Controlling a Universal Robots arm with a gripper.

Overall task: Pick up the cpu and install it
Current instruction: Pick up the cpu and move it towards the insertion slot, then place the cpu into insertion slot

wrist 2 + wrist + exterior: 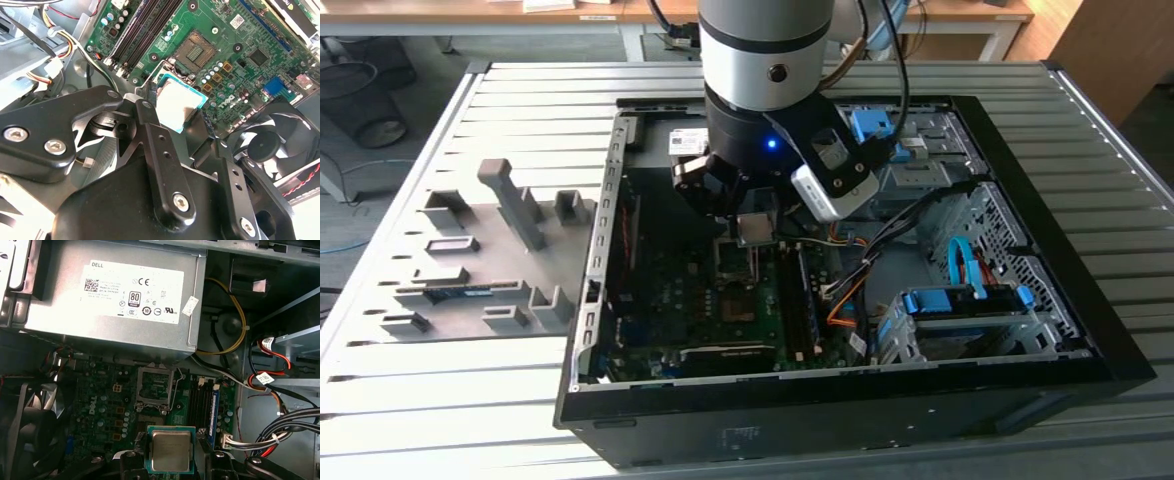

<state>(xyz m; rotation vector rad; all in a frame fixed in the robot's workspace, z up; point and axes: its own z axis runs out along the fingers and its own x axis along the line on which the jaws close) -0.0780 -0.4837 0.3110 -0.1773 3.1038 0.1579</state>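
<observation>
**Risking bent pins: cpu [171, 450] held over the motherboard [100, 405]**

You have it pinched by two opposite edges, the gripper [177, 119] closed just to the chip's width; it hangs clear of the motherboard, near the empty socket [155, 385]; any tilt or offset could crush socket pins, I judge; so thin a grip could let it slip; your arm [767, 50] stands near vertical over the open case [854, 395], wrist down.

At the frame's centre the black pincer [178, 114] clamps the cpu [179, 101] by two opposite edges, its silvery top showing. Beyond it lies the green motherboard [227, 42] with its open socket [194, 50]. A black fan [265, 145] sits beside them.
</observation>
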